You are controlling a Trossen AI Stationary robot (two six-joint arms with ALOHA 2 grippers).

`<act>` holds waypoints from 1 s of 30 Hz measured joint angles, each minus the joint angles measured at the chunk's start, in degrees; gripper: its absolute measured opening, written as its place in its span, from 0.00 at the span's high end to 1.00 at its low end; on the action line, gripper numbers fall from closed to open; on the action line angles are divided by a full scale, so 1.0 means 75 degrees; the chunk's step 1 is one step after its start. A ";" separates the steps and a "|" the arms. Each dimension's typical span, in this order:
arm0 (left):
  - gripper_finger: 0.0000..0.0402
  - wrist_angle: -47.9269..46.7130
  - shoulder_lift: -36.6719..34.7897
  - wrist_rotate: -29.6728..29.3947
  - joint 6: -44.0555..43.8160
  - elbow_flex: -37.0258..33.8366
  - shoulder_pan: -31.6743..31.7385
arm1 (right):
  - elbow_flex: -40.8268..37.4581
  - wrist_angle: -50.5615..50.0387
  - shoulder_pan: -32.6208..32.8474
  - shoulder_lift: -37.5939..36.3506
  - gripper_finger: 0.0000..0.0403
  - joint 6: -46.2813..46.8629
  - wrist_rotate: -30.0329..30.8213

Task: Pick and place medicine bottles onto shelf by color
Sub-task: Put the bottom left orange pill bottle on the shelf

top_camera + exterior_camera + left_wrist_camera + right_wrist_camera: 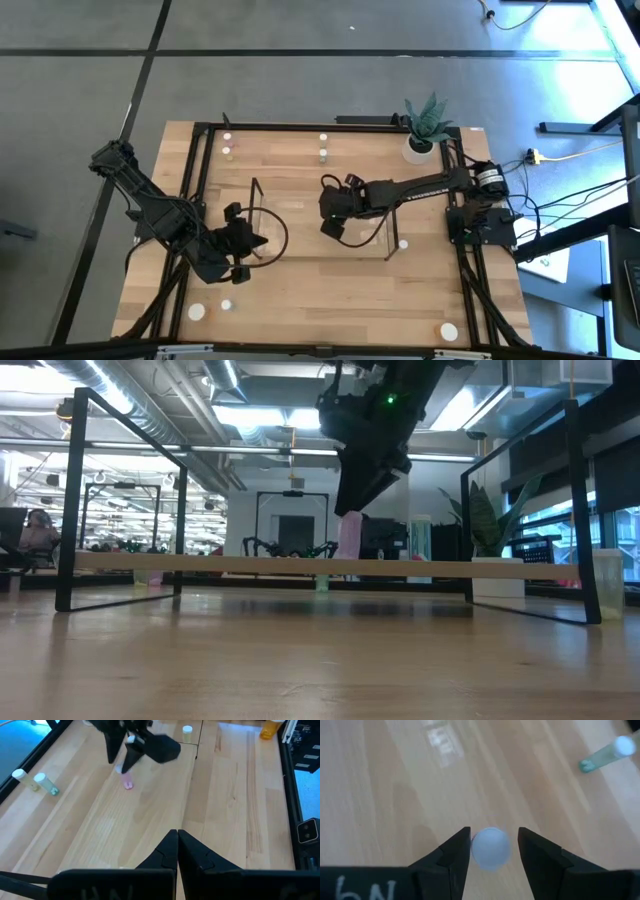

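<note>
Placing step: right gripper (494,851), jaws part-open, has released white-capped pink medicine bottle (350,536) on clear dark-framed shelf (300,564). Next, I judge: draw away, leave it standing. Left gripper (177,851) shut, empty, waits near shelf's left end.

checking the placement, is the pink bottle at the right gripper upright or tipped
Upright: the pink bottle stands vertical on the shelf, white cap between the right gripper fingers.

- A robotics lab in an open-plan office hall.
- Exposed ceiling ducts (150,420) and strip lights (255,415) run overhead.
- A further robot rig (290,547) stands behind.
- A person (38,530) sits at a desk.
- Cables (570,215) trail across grey floor (300,90).
</note>
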 joint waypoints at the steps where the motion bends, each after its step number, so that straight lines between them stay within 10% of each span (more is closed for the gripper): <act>1: 1.00 0.0003 0.0000 -0.0001 0.0001 0.0000 0.0000 | 0.0002 0.0009 0.0005 -0.0082 0.58 0.0001 0.0099; 15: 1.00 0.0000 -0.0001 0.0002 0.0001 0.0000 0.0002 | 0.0005 -0.0124 0.0401 -0.1428 0.58 -0.0059 0.1046; 30: 1.00 0.0001 0.0000 0.0002 0.0001 0.0000 -0.0001 | 0.0002 0.0666 0.2088 -0.2263 0.58 -0.1957 0.0158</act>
